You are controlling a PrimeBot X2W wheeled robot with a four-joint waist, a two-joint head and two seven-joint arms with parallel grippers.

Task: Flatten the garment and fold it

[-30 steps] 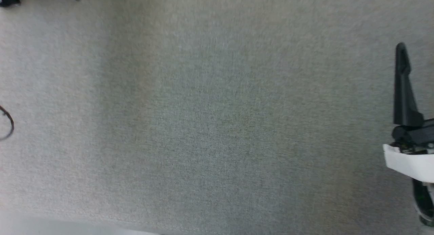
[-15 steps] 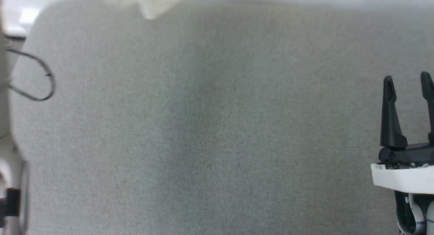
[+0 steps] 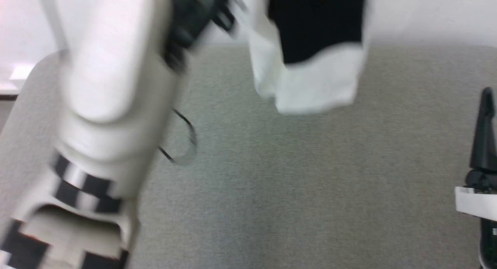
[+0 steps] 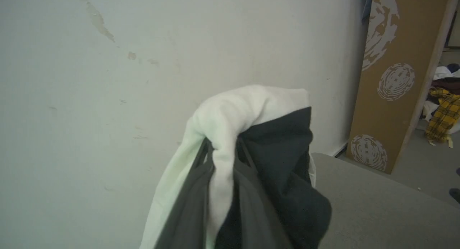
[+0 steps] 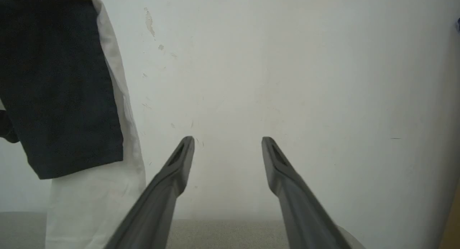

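White-and-black short-sleeved shirt [image 3: 310, 86] hangs from our clenched left gripper [image 4: 223, 145]; we'd pinch its hem with the gaping right gripper [image 5: 227, 141].

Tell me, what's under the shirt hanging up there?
Grey table, with the shirt hanging over it from the left gripper. The cloth hides the strip of table behind it, so I can't see that part.

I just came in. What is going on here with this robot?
The robot's left tool is shut on the garment, a white shirt with black sleeves, and holds it up, bunched, over the grey surface. The right tool is open and empty. The shirt is not yet flattened or folded.
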